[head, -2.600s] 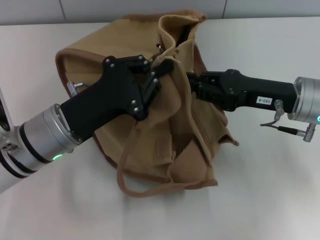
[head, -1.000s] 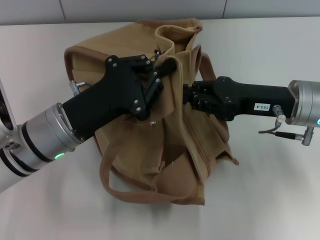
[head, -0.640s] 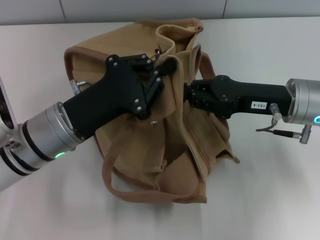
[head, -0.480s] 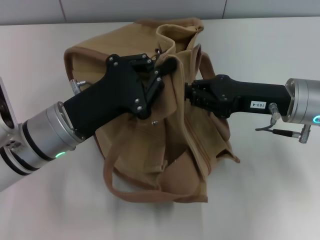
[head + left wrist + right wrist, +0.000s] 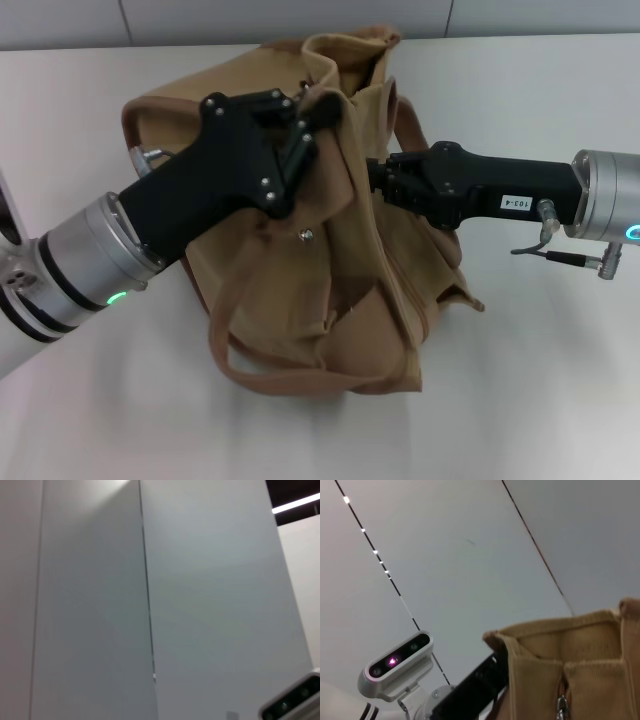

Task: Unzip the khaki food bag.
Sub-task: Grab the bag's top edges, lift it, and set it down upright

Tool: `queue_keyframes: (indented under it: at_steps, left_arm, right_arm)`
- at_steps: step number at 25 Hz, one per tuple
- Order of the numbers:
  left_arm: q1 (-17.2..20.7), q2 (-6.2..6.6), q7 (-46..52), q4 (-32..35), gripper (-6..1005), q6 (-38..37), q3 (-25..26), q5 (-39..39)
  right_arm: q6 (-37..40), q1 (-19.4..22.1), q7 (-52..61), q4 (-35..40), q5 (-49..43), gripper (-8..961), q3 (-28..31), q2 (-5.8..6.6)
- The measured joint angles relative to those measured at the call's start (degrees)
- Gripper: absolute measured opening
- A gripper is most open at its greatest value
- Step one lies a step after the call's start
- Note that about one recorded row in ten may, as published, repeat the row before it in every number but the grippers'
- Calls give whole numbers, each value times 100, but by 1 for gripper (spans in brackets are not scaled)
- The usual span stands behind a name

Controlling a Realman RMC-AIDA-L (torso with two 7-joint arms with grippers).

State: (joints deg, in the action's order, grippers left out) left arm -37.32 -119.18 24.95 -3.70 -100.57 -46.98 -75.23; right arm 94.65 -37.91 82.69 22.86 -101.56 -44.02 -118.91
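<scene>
The khaki food bag (image 5: 330, 290) stands crumpled on the white table (image 5: 560, 400), with its silver snap (image 5: 306, 236) facing me and one webbing handle (image 5: 250, 365) looped toward the front. My left gripper (image 5: 318, 118) is shut on the bag's raised top edge at the far side. My right gripper (image 5: 372, 178) comes in from the right, its tips pressed into the fold at the top of the zipper line. The right wrist view shows the bag's top (image 5: 590, 650) and the zipper pull (image 5: 562, 702) close up. The left wrist view shows mostly wall.
The bag takes up the middle of the table, with a grey wall behind it. In the right wrist view the left arm (image 5: 470, 690) and its wrist camera (image 5: 397, 662) stand beyond the bag.
The left gripper has kept its hold, and the right gripper has closed. The bag looks much the same as before.
</scene>
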Motion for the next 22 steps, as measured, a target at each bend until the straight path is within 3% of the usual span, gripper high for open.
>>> queue_keyframes:
  at_steps: [12,22]
  left_arm:
    - [159,1,-24,44,56,-68,539,0]
    - [259,1,68,54,58,-112,1067,0]
  right_arm:
    - [162,550,-27,128,-84,5,-1,141]
    - [281,931,-89,134,-668,5,-1,263]
